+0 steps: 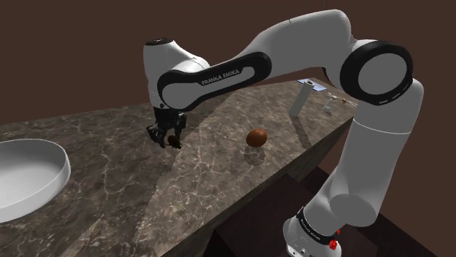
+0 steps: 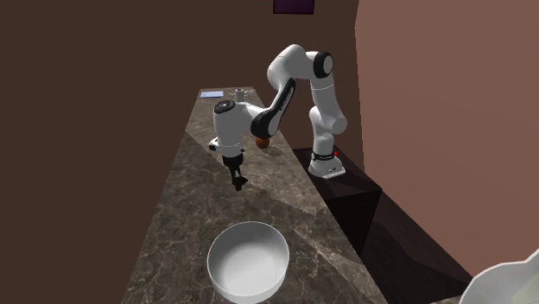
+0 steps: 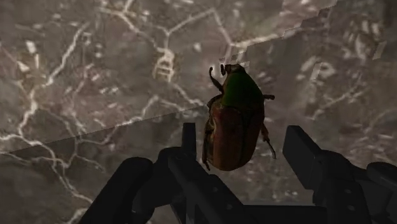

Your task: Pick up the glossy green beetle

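Note:
The beetle (image 3: 236, 108) has a shiny green front and a reddish-brown back, and lies on the dark marbled counter (image 1: 109, 168). My gripper (image 3: 245, 145) is open and hangs low over it, one black finger on each side. The finger (image 3: 188, 137) on one side is close to the beetle's flank, while the other finger (image 3: 304, 151) stands clearly apart from it. In the shoulder view the gripper (image 1: 166, 137) points down at the counter's middle, with a brownish speck of the beetle (image 1: 174, 140) at its tips. The second exterior view has the gripper (image 2: 237, 181) just above the counter.
A brown egg-shaped object (image 1: 256, 137) lies on the counter to the shoulder view's right of the gripper. A large white bowl (image 1: 29, 175) stands at the counter's left end. A grey upright piece (image 1: 299, 101) and small items (image 1: 332, 102) stand at the far right end.

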